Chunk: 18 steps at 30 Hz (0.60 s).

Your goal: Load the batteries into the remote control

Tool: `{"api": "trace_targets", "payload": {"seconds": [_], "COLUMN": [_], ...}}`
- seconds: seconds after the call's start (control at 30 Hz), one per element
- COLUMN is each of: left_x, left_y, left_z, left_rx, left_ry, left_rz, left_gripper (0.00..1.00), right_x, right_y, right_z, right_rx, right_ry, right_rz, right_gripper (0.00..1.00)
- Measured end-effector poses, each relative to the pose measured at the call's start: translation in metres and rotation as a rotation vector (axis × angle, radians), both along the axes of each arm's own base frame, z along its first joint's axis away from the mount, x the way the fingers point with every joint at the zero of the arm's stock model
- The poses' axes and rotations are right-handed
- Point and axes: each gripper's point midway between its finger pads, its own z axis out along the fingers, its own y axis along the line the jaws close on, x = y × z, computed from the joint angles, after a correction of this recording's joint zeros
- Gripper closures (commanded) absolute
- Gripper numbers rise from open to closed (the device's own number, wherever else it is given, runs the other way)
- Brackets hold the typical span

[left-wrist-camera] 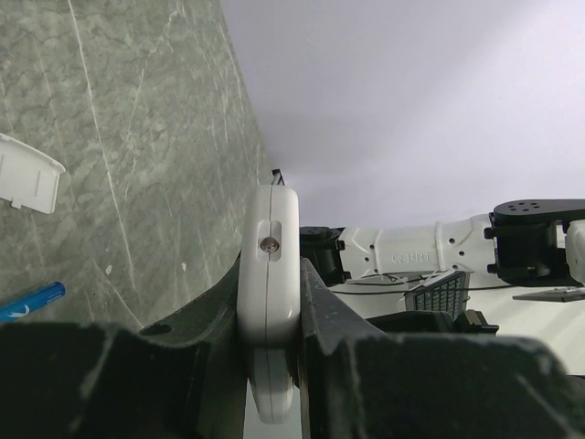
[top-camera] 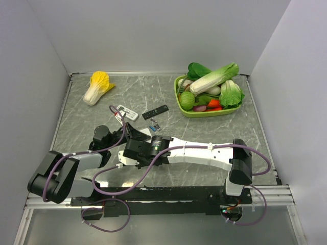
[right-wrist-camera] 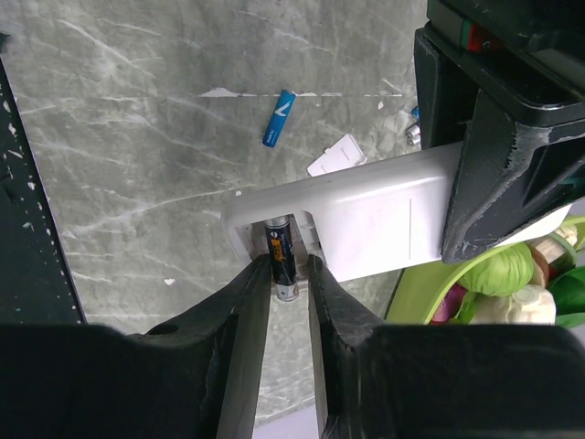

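Note:
In the left wrist view, my left gripper point(left-wrist-camera: 271, 279) is shut on the remote control point(left-wrist-camera: 271, 224), seen edge-on and held off the table. In the right wrist view the remote's plain white back point(right-wrist-camera: 375, 215) faces the camera with its battery bay open at the left end. My right gripper point(right-wrist-camera: 285, 265) is opening around a dark blue battery point(right-wrist-camera: 278, 247) whose upper end is in the bay and whose silvery lower end sticks out. Another blue battery point(right-wrist-camera: 279, 119) lies on the table beyond. In the top view both grippers point(top-camera: 135, 135) point(top-camera: 134, 152) meet at centre-left and hide the remote.
A small white cover piece point(right-wrist-camera: 336, 154) lies near the loose battery. A smaller white remote point(top-camera: 127, 112), a slim black remote point(top-camera: 155, 111) and loose batteries point(top-camera: 155, 125) lie behind the grippers. A toy cabbage point(top-camera: 98, 87) is back left, and a green bowl point(top-camera: 182, 107) of vegetables back right.

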Motion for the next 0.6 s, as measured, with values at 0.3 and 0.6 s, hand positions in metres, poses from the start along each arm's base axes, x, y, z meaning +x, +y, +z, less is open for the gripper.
{"api": "trace_targets", "payload": {"seconds": [0.3,0.6], "left_x": [0.0013,0.0043], "left_y": [-0.0011,-0.0010], "left_z": [0.0002,0.0021], "left_rx": [-0.017,-0.033], "left_ry": [0.009,0.003], "left_rz": [-0.005,0.002], "left_gripper": [0.99,0.99], "right_x": [0.0020,0.0061], "right_y": [0.0009,0.0016], "right_z": [0.0012,0.0022], "right_rx": [0.006,0.015], "right_ry": [-0.012,-0.037], "right_rz": [-0.006,-0.021], "right_gripper": [0.67,0.67]}}
